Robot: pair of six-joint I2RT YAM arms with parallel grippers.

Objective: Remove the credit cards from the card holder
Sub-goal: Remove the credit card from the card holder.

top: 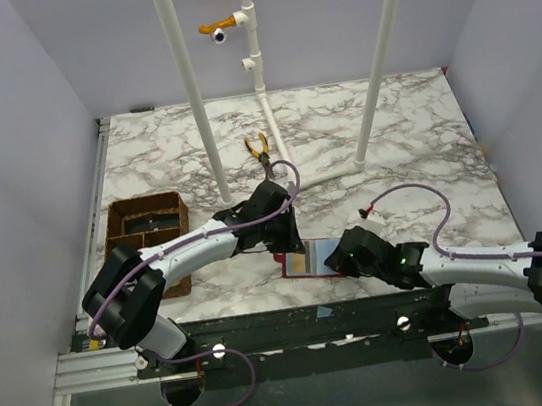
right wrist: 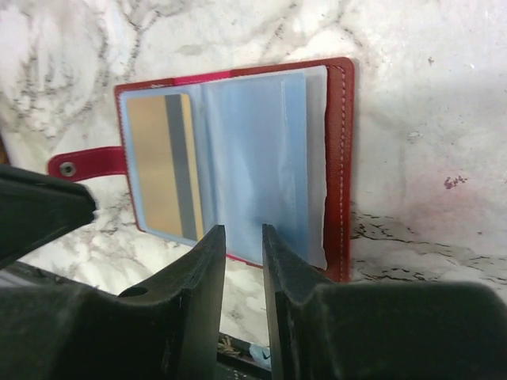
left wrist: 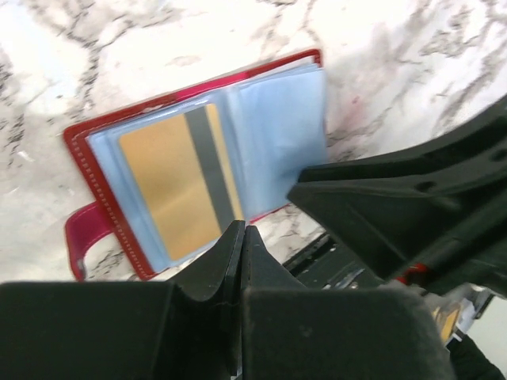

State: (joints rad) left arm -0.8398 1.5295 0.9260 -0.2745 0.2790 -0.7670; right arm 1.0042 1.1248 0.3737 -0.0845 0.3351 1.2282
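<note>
The red card holder (top: 304,259) lies open and flat on the marble near the table's front edge, pale blue sleeves up. In the left wrist view the card holder (left wrist: 95,158) has a gold card (left wrist: 170,186) with a grey stripe in its left sleeve. The card (right wrist: 158,166) and holder (right wrist: 342,158) also show in the right wrist view. My left gripper (left wrist: 242,231) is shut and empty, tips just above the holder's near edge (top: 290,246). My right gripper (right wrist: 242,231) has its jaws a narrow gap apart with nothing between them, over the right sleeve's near edge (top: 340,259).
A brown compartment tray (top: 144,231) stands at the left. Yellow-handled pliers (top: 259,148) lie at the back by the white pipe frame (top: 193,93). The right arm's black body (left wrist: 412,214) fills the right of the left wrist view. The table's front edge is close in front of the holder.
</note>
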